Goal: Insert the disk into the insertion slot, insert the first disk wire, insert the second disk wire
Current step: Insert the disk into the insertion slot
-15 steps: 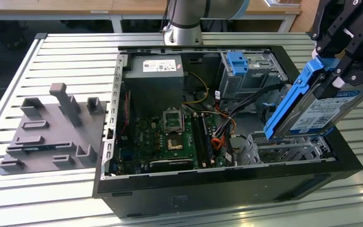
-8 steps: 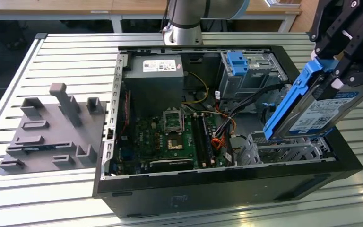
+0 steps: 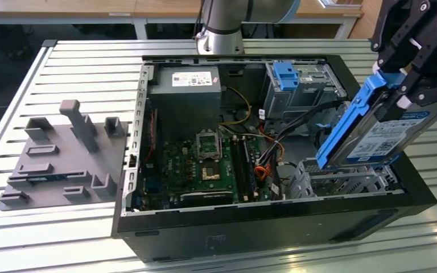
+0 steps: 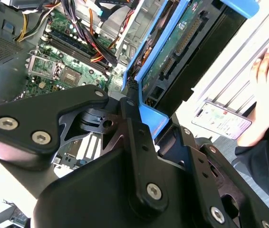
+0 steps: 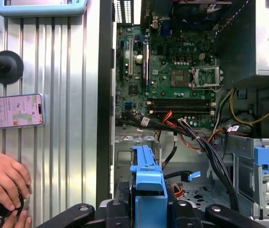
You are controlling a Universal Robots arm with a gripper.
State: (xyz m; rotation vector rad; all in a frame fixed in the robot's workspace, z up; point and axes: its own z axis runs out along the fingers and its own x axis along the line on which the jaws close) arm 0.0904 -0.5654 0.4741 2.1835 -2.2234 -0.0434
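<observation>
The disk [image 3: 386, 128], a grey drive with a white label in a bright blue carrier, hangs tilted on edge over the exterior view's right end of the open computer case. My gripper [image 3: 398, 91] is shut on its upper part, one black finger on each side. The lower edge of the disk sits just above the insertion slot [image 3: 347, 179], a low perforated grey cage in the case's near right corner. Both wrist views show the blue carrier [image 5: 148, 183] [image 4: 182, 47] clamped in the gripper [image 5: 148, 206] [image 4: 141, 118], with the cage [image 5: 127, 154] beyond it.
A taller grey box with a blue clip [image 3: 295, 79] stands behind the cage. Orange and black cables [image 3: 268, 153] run between the motherboard [image 3: 211, 159] and the bays. A grey fixture plate [image 3: 59, 159] lies left of the case. A person's hand [image 5: 1, 175] and a phone [image 5: 13, 110] rest beside the case.
</observation>
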